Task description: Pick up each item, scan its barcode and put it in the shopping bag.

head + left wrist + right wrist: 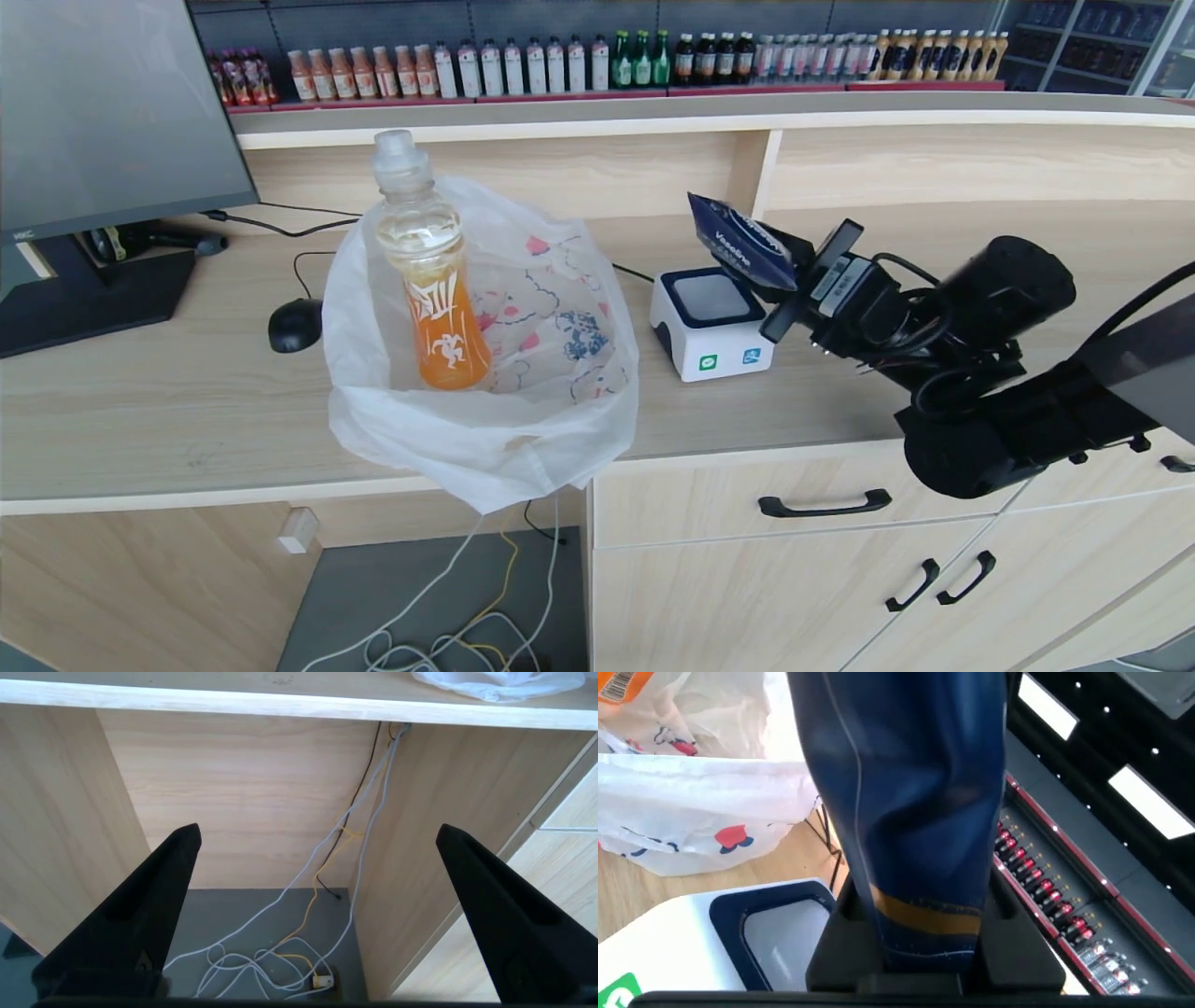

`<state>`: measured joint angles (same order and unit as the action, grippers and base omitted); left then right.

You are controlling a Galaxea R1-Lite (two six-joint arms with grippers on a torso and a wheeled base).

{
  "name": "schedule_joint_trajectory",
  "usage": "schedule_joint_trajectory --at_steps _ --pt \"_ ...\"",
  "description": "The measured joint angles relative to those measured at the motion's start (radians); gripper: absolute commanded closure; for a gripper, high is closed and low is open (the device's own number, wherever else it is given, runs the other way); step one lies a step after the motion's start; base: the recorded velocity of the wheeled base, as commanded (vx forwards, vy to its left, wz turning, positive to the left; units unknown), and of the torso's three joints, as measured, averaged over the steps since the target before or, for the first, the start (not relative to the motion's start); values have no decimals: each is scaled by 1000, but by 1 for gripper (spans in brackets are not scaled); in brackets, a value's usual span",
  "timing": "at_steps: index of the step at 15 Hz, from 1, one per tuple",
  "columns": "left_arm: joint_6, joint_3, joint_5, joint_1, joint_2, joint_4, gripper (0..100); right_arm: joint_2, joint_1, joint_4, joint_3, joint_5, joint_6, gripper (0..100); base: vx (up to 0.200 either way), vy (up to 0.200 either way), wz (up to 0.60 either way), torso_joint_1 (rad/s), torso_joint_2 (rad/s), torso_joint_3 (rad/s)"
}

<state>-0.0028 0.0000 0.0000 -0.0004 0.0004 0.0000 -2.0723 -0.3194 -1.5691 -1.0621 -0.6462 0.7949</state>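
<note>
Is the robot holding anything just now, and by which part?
The right gripper is shut on a dark blue pouch, clamped at one end, above the scanner. The left gripper is open, holding nothing.

A pale wood-grain counter (187, 411) spans the frame, with a raised ledge along its back; at the far left stands a monitor's black base (84, 299); left of centre lies a black mouse (295, 324) on its cable, just beside the bag; at centre sits a white printed shopping bag (551, 411) — its lower folds hang over the front edge; right of centre, near the bag, stands a white barcode scanner (711, 327) — window facing up.
</note>
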Motion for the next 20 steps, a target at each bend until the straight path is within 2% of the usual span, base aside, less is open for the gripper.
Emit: schedule_joint_trajectory --at_steps 7,13,20 --pt "0 0 0 0 0 0 0 126 -43 -1 21 124 -143 100 0 0 0 0 0 0" --pt "0 0 0 0 0 0 0 237 -50 -1 78 144 -287 100 0 0 0 0 0 0" --pt "0 0 0 0 0 0 0 324 -51 0 249 340 -397 100 0 0 0 0 0 0"
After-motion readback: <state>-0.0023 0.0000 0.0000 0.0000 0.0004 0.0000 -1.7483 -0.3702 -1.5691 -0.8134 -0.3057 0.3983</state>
